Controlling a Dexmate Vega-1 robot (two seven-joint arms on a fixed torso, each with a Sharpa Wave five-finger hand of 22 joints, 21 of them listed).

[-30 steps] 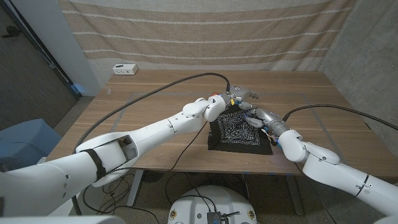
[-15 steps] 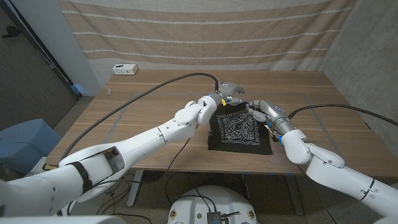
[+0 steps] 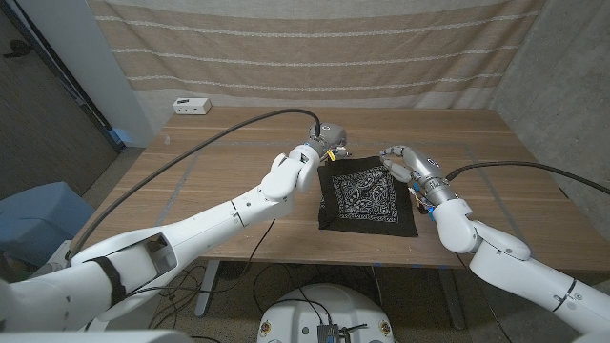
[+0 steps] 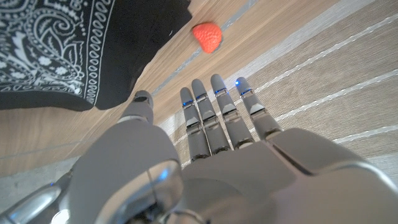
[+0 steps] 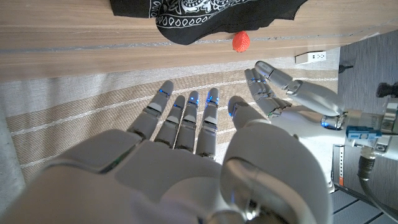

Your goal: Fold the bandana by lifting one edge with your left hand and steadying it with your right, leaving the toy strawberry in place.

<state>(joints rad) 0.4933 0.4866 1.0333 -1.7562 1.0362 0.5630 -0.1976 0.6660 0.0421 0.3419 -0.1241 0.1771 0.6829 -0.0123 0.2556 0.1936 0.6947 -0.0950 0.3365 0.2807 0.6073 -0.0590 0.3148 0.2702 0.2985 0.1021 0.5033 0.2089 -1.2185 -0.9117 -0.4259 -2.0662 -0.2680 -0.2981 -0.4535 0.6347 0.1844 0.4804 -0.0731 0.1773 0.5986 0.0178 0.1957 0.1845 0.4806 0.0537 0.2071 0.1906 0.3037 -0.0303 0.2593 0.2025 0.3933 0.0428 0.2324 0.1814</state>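
The black paisley bandana (image 3: 367, 198) lies flat on the wooden table (image 3: 229, 162), folded into a rough square; it also appears in the left wrist view (image 4: 56, 50) and the right wrist view (image 5: 205, 12). A small red toy strawberry (image 4: 207, 37) sits on bare wood just beyond the cloth's far edge, seen again from the right wrist (image 5: 241, 41). My left hand (image 3: 329, 138) hovers off the bandana's far left corner, fingers (image 4: 217, 115) stretched out, holding nothing. My right hand (image 3: 400, 162) is at the far right corner, fingers (image 5: 186, 121) spread and empty. My left hand (image 5: 298, 93) also shows beside it.
A small white box (image 3: 191, 106) stands at the table's far left corner. A striped curtain (image 3: 305, 57) hangs behind the table. A black cable (image 3: 238, 133) runs along my left arm above the wood. A blue seat (image 3: 38, 214) stands off the table's left side.
Both hands have let go of the bandana. The left hand has drawn back toward the far left, the right hand has lifted off the cloth to its far right corner. The cloth lies flat.
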